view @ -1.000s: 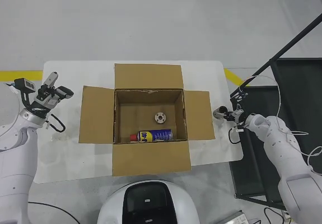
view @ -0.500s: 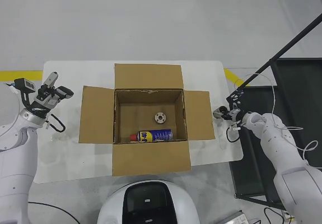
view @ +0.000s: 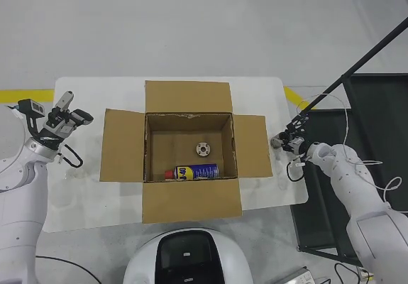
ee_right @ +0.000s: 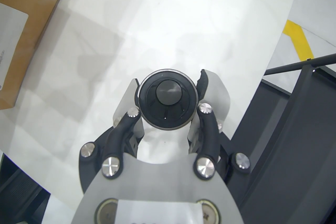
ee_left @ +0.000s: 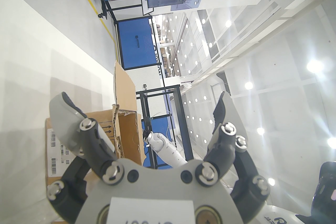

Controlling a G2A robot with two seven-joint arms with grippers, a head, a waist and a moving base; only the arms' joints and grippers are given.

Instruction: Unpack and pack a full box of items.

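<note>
An open cardboard box [view: 189,113] stands mid-table with its flaps spread. Inside lie a blue and yellow spray can [view: 193,172] and a small metal ring [view: 203,149]. My right gripper [view: 281,140] hovers over the table beyond the box's right flap [view: 253,145], shut on an upright can with a round black top and a metal rim [ee_right: 168,99]. At the table's left edge my left gripper [view: 72,110] is open, raised and holding nothing. The left wrist view looks across at the box [ee_left: 105,128] and the far arm [ee_left: 162,142].
A white table [view: 83,192] carries the box. A black metal cart [view: 381,128] stands right of the table, close to my right arm. A yellow floor line [view: 5,96] runs behind the table's left side.
My right gripper with the can has drifted slightly away from the table's front edge. The left arm has not moved.
</note>
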